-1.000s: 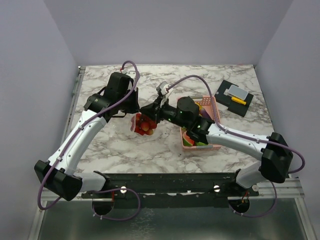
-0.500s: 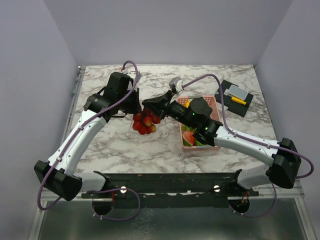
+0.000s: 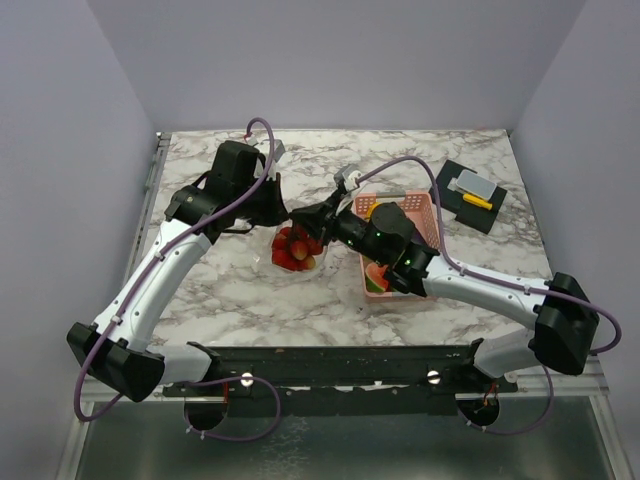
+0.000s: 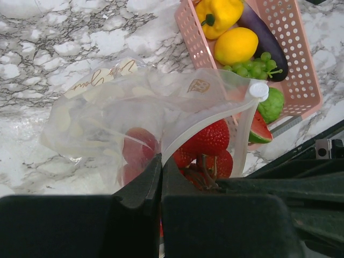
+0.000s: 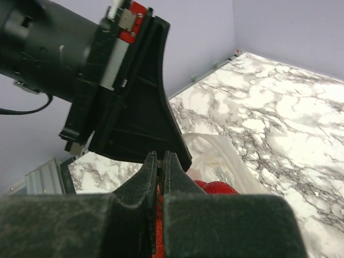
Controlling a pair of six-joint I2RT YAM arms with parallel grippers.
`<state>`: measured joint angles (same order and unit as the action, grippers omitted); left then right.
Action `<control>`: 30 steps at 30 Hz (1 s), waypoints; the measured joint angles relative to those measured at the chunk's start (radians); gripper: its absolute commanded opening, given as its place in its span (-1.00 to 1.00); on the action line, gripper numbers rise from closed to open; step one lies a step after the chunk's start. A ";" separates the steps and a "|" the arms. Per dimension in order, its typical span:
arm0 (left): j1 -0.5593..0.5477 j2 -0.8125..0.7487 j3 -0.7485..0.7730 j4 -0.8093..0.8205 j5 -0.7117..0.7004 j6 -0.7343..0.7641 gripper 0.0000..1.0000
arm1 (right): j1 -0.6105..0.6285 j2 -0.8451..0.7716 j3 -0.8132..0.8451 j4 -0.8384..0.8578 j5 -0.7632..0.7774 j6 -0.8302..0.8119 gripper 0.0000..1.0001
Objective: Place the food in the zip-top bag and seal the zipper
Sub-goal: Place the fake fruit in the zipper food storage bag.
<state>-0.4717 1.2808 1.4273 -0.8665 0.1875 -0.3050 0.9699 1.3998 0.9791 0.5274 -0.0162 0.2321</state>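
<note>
Your left gripper point(image 4: 161, 161) and right gripper point(image 5: 159, 158), two in all, are both pinched narrow, the right on a red fruit's stem and the left on the one zip-top bag point(image 4: 107, 107), which sits between them holding at least three strawberries point(image 4: 207, 138). Six food pieces point(image 4: 236, 45) lie in the pink basket point(image 4: 188, 27) beside it

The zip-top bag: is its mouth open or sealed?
Open: the two strips of the zipper spread apart from the white slider, and strawberries show between them.

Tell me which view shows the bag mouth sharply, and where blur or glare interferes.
Left wrist: zip-top bag and strawberries sharp, mild sheen on the film. Right wrist: own fingers blurred up close, bag mostly hidden. Top external: even light, bag small.
</note>
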 measured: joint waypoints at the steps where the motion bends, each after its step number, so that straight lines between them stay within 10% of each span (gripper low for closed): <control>1: 0.000 0.000 0.001 0.000 0.005 -0.002 -1.00 | 0.000 0.002 0.000 -0.002 0.007 0.000 -0.99; 11: 0.000 0.000 0.002 0.004 0.027 -0.018 -1.00 | 0.000 0.051 0.002 -0.028 0.088 0.055 -0.95; 19: 0.003 0.000 -0.004 0.005 0.020 -0.032 -1.00 | 0.000 0.063 0.018 -0.058 0.082 0.085 -0.12; 30: 0.003 0.000 -0.011 0.018 0.018 -0.039 -1.00 | 0.000 -0.010 0.064 -0.198 0.073 0.054 0.09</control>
<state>-0.4690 1.2808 1.4162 -0.8486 0.2058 -0.3435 0.9699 1.3899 1.0428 0.3290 0.0570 0.2859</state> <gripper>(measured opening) 0.005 0.531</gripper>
